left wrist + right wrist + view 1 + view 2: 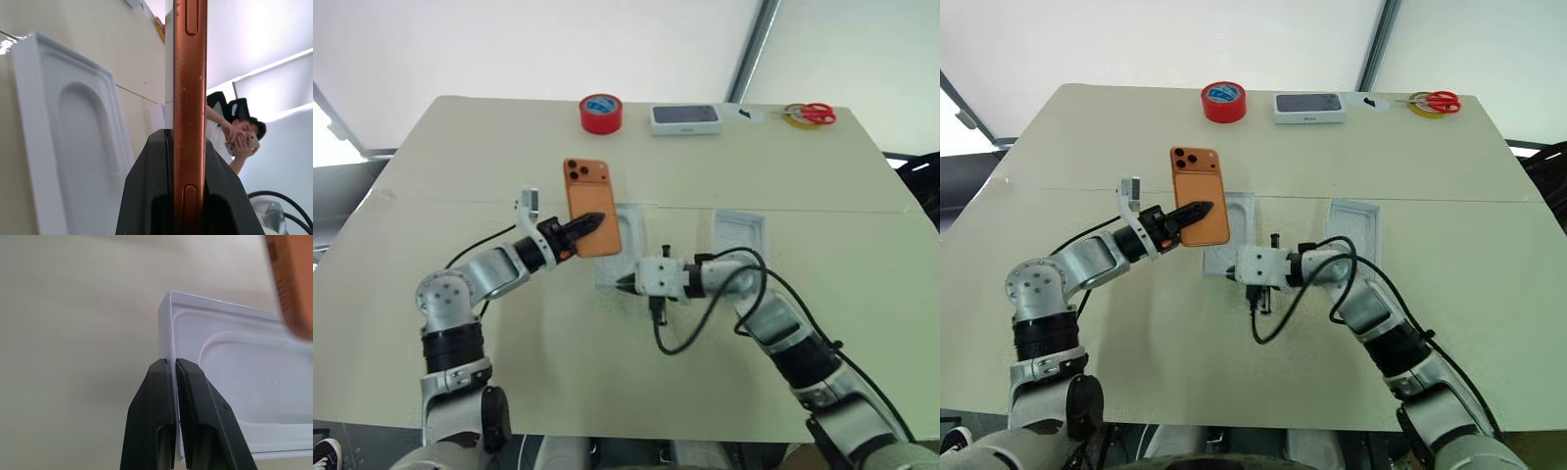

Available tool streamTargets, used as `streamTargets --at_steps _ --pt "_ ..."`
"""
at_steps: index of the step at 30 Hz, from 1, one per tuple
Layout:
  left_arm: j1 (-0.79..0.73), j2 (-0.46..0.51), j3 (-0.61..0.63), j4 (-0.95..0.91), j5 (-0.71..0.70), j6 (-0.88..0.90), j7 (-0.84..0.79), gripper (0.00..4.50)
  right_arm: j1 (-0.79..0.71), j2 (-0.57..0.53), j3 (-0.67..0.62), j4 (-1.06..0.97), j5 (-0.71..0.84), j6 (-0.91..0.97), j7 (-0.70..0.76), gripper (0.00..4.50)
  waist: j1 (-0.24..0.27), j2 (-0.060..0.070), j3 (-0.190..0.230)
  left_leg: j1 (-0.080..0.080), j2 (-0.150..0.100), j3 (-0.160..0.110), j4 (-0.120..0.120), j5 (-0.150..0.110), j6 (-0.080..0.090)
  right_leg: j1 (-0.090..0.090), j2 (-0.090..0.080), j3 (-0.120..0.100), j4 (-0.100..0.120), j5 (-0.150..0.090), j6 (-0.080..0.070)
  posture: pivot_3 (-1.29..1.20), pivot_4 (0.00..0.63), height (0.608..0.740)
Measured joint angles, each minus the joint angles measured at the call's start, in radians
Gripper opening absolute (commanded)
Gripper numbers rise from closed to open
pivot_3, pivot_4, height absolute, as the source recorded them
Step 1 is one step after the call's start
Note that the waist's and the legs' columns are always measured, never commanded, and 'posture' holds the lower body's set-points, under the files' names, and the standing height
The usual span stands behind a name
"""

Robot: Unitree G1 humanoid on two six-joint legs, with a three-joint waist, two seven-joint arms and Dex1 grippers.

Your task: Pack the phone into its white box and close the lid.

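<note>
- The phone (590, 207) is held up over the table (460, 147) by the left gripper (587, 224), jaws clamped on it.
- The box (234, 377) rim is pinched by the right gripper (175, 363) jaws, just below the phone.

Bright, even daylight fills both eye views; the surface (636, 362) shows soft shadows. In the right wrist view, the phone (293, 279) blurs at upper right. Backlight washes the left wrist view's right side.
</note>
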Motion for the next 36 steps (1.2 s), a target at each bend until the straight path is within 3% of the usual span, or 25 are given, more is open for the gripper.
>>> streamTargets --at_steps 5,6,9,18,25,26,27,30,36 --pt "0.010 0.003 -0.021 0.049 0.046 -0.003 -0.033 0.00 0.005 0.004 0.000 -0.008 -0.001 0.061 -0.010 0.02 0.003 0.000 0.000 0.000 0.000 0.000 0.001 0.000 0.000 0.000 0.000 0.000 0.000 0.000 0.000 0.00 0.150 0.740" --pt "0.009 0.003 -0.024 0.055 0.049 -0.004 -0.043 0.00 0.012 0.000 0.000 -0.018 0.006 0.064 -0.003 0.78 0.003 0.000 0.000 0.000 0.000 0.000 0.001 0.000 0.000 0.000 0.000 0.000 0.000 0.000 0.000 0.00 0.150 0.740" --pt "0.007 0.007 -0.036 0.078 0.071 -0.006 -0.070 0.00 0.035 -0.025 0.001 -0.063 0.026 0.060 0.025 2.07 0.003 0.000 0.000 0.000 0.000 0.000 0.001 0.000 0.000 0.000 0.000 0.000 0.000 0.000 0.000 0.00 0.150 0.740" --pt "-0.008 0.028 -0.081 0.144 0.149 -0.001 -0.171 0.00 0.021 -0.075 -0.117 -0.105 0.184 0.119 0.089 2.07 0.002 0.000 0.000 0.000 0.001 0.000 0.001 0.000 0.000 0.000 0.001 0.000 0.000 0.000 0.000 0.00 0.150 0.740" --pt "-0.043 -0.012 -0.108 0.200 0.205 -0.002 -0.188 0.00 -0.024 -0.113 -0.160 0.004 0.181 0.101 0.068 2.07 0.003 0.000 0.000 -0.001 0.001 0.000 0.000 0.000 0.000 0.000 0.001 0.000 0.000 0.000 0.000 0.00 0.150 0.740" --pt "-0.047 -0.019 -0.110 0.207 0.209 -0.002 -0.188 1.02 -0.024 -0.112 -0.159 0.004 0.181 0.097 0.067 2.11 0.003 0.000 0.000 -0.001 0.001 0.000 0.000 0.000 0.000 0.000 0.001 0.000 0.000 0.000 0.000 0.00 0.150 0.740" --pt "-0.051 -0.021 -0.111 0.209 0.214 -0.002 -0.188 1.30 -0.023 -0.112 -0.159 0.004 0.180 0.092 0.066 2.11 0.001 0.000 0.000 -0.001 0.001 0.000 0.000 0.000 0.000 0.000 0.001 0.000 0.000 0.000 0.000 0.00 0.150 0.740" --pt "-0.071 -0.027 -0.107 0.213 0.215 0.003 -0.197 2.82 -0.022 -0.119 -0.157 0.015 0.163 0.072 0.057 2.11 0.001 0.000 0.000 0.000 0.001 0.000 0.001 0.000 0.000 0.000 0.001 0.000 0.001 0.000 0.000 0.00 0.150 0.740" --pt "-0.077 -0.027 -0.108 0.187 0.226 0.030 -0.185 2.82 -0.020 -0.120 -0.150 0.047 0.142 0.037 0.050 2.11 0.002 0.000 0.000 0.000 0.001 0.000 0.001 0.000 0.000 0.000 0.001 0.000 0.001 0.000 0.000 0.00 0.150 0.740"
